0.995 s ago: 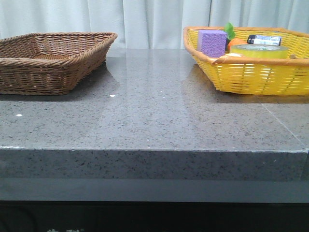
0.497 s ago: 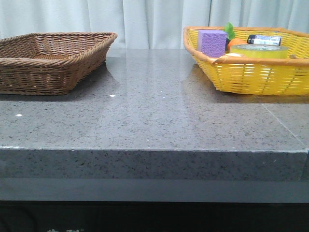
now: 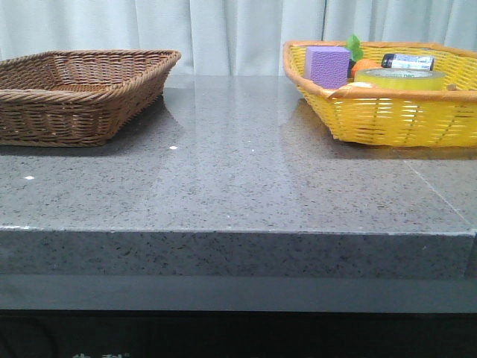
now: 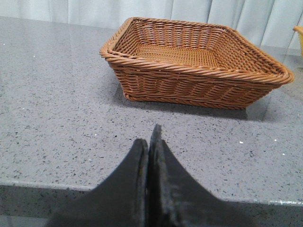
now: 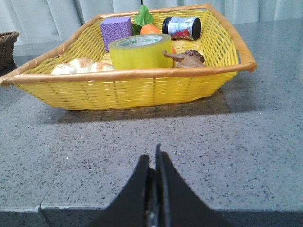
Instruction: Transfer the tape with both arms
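The yellow tape roll (image 3: pixel 399 78) lies flat in the yellow basket (image 3: pixel 387 119) at the back right of the table. It also shows in the right wrist view (image 5: pixel 140 50), with its white green-printed core facing up. My right gripper (image 5: pixel 152 161) is shut and empty, low over the table's front edge, well short of the basket (image 5: pixel 132 90). My left gripper (image 4: pixel 149 137) is shut and empty, low over the table in front of the brown wicker basket (image 4: pixel 194 71). Neither arm shows in the front view.
The yellow basket also holds a purple block (image 5: pixel 116 30), an orange with a green leaf (image 5: pixel 149 27), a dark printed can (image 5: pixel 182 27), bread (image 5: pixel 80 66) and a brown figure (image 5: pixel 187 58). The brown basket (image 3: pixel 74 97) stands at the back left, empty.
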